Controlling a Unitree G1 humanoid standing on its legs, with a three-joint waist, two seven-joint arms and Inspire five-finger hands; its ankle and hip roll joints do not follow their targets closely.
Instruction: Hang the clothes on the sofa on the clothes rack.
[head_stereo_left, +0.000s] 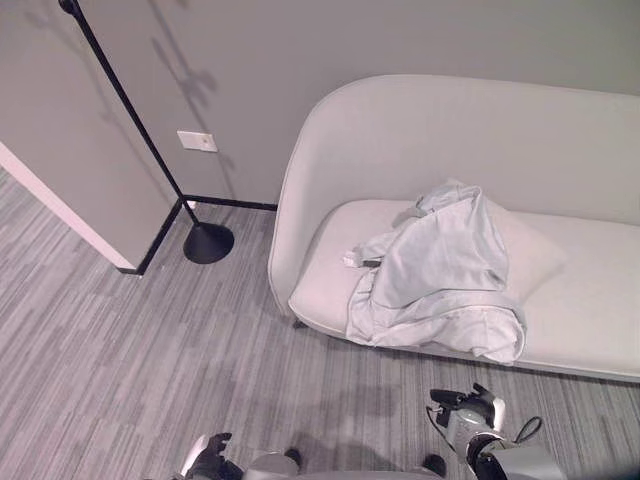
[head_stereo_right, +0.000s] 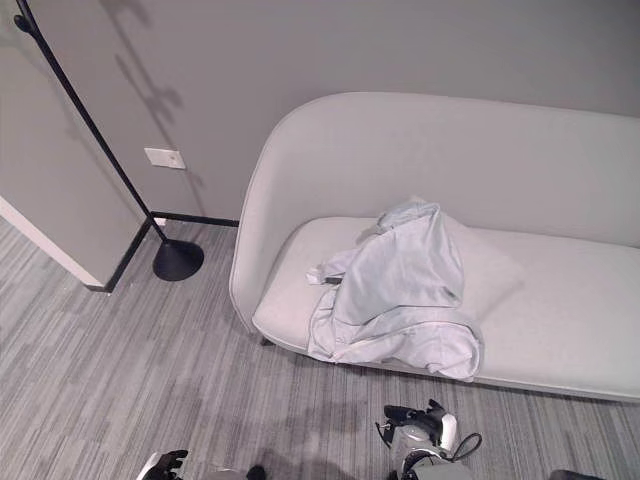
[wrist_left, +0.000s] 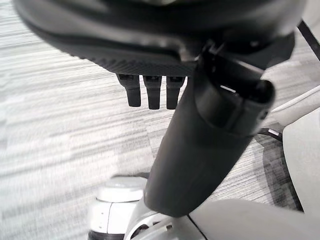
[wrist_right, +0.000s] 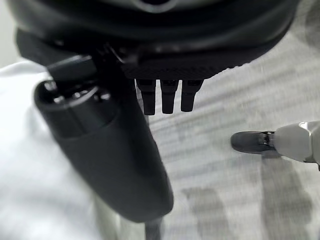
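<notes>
**Garment on the sofa, both hands low and away from it**

A pale grey garment (head_stereo_left: 440, 270) lay crumpled on the seat of the light grey sofa (head_stereo_left: 560, 140), near its left end, with one edge hanging a little over the front of the seat. The black clothes rack (head_stereo_left: 150, 140) stood on the grey carpet (head_stereo_left: 120, 350) to the left of the sofa, its round base at the wall corner, well apart from the garment.

The right hand (head_stereo_left: 470, 408) was low over the carpet in front of the sofa, below the garment and not touching it. In its wrist view, the fingers (wrist_right: 169, 96) were straight and held nothing. The left hand (head_stereo_left: 210, 455) was at the lower left, far from the garment; its fingers (wrist_left: 152, 92) were also straight and empty.
</notes>
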